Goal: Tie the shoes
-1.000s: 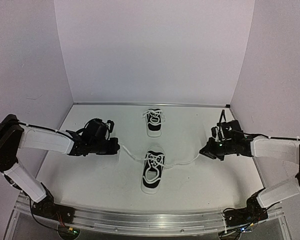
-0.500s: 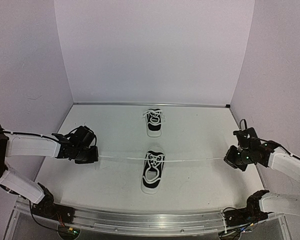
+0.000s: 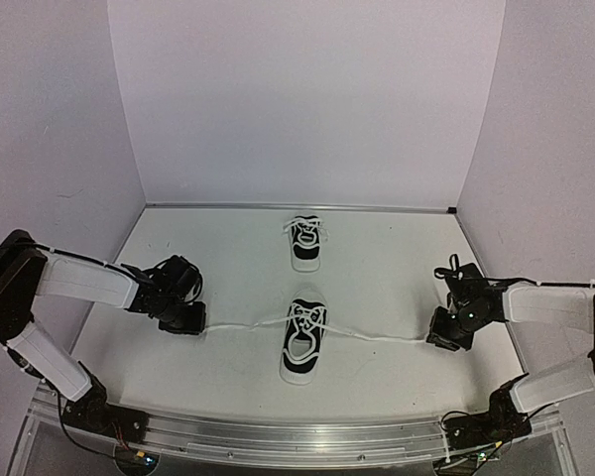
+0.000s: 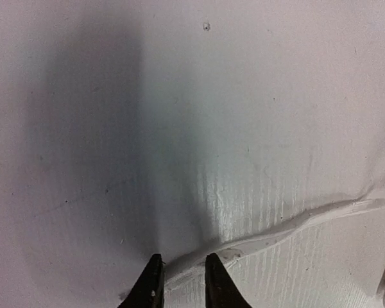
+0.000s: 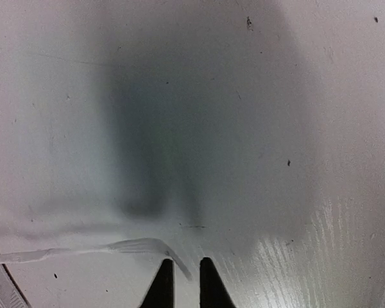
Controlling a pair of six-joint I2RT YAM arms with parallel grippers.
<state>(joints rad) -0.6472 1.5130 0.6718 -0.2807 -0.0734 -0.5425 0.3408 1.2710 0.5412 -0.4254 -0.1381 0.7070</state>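
Note:
Two black shoes with white soles and laces stand in the middle of the table, the near shoe (image 3: 303,343) in front of the far shoe (image 3: 304,243). The near shoe's left lace end (image 3: 243,325) runs slack to my left gripper (image 3: 193,322), and its right lace end (image 3: 377,335) to my right gripper (image 3: 438,337). In the left wrist view the lace (image 4: 295,224) lies on the table and passes between the slightly parted tips of my left gripper (image 4: 183,258). In the right wrist view the lace tip (image 5: 135,245) ends between the parted tips of my right gripper (image 5: 186,262).
White walls enclose the table on three sides. A metal rail (image 3: 297,436) with both arm bases runs along the near edge. The far shoe's laces sit bunched on its top.
Half a second ago both arms were spread wide with the laces pulled taut. Now both grippers have moved inward and lower, their jaws have parted, and the laces lie slack.

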